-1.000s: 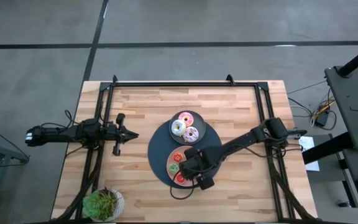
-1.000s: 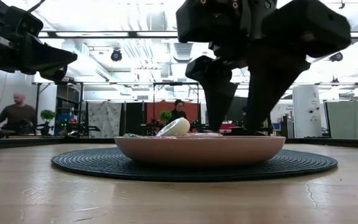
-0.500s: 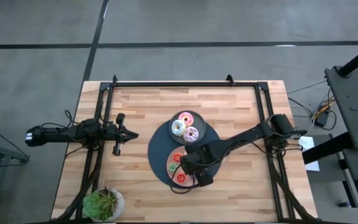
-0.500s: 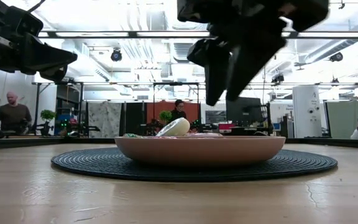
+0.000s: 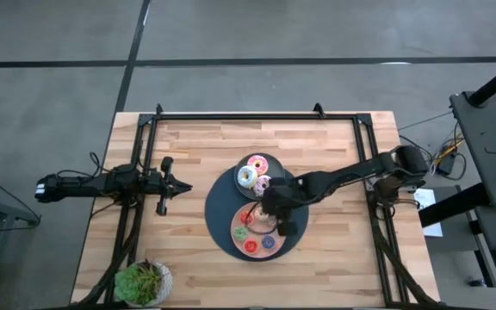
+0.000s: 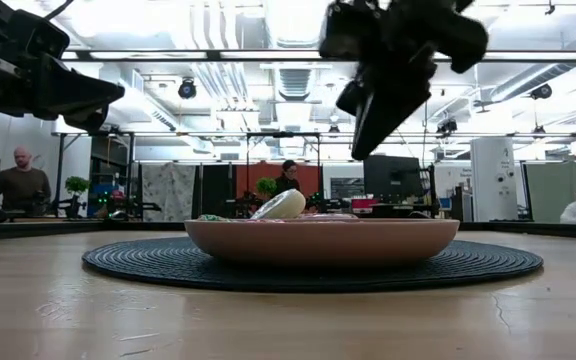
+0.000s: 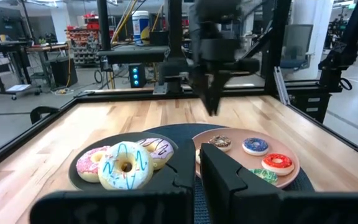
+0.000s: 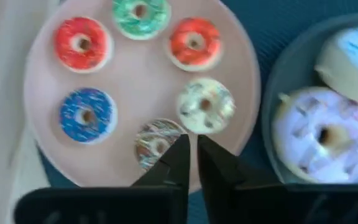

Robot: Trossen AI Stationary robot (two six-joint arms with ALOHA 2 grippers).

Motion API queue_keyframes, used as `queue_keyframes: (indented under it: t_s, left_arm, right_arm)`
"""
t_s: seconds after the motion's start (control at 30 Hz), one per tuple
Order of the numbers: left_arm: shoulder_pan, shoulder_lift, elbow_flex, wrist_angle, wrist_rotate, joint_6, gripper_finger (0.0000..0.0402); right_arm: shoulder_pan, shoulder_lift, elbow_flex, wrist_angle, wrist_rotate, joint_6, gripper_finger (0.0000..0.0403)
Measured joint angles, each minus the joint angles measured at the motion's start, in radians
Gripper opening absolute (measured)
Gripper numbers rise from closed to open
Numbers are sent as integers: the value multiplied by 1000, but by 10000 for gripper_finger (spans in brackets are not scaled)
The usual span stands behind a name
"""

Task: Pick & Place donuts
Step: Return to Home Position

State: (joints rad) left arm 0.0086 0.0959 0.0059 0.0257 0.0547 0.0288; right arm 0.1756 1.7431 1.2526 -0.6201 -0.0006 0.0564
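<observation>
Well, my right claw (image 5: pixel 270 213), pressed together and empty, hangs over the small donuts (image 8: pixel 72 107) on the pink plate (image 8: pixel 135 87), grey plate (image 8: pixel 272 74) just beside; left claw (image 5: pixel 186 187), closed, waits at the bench (image 5: pixel 188 146) edge.

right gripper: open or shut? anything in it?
Shut and empty: in the right wrist view the right gripper has its fingers nearly touching, nothing between them, above the pink plate.
</observation>
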Motion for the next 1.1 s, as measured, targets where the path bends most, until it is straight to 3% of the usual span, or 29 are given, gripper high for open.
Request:
queue_keyframes:
  t_s: [0.23, 0.5, 1.1]
  left_arm:
    - [0, 0, 0, 0, 0, 0, 0]
    - [0, 0, 0, 0, 0, 0, 0]
    - [0, 0, 0, 0, 0, 0, 0]
  right_arm:
    - [-80, -169, -217, 126, 0, 53, 9]
    - [-162, -338, -410, 138, 0, 57, 9]
    - [-277, -571, -655, 179, 2, 177, 9]
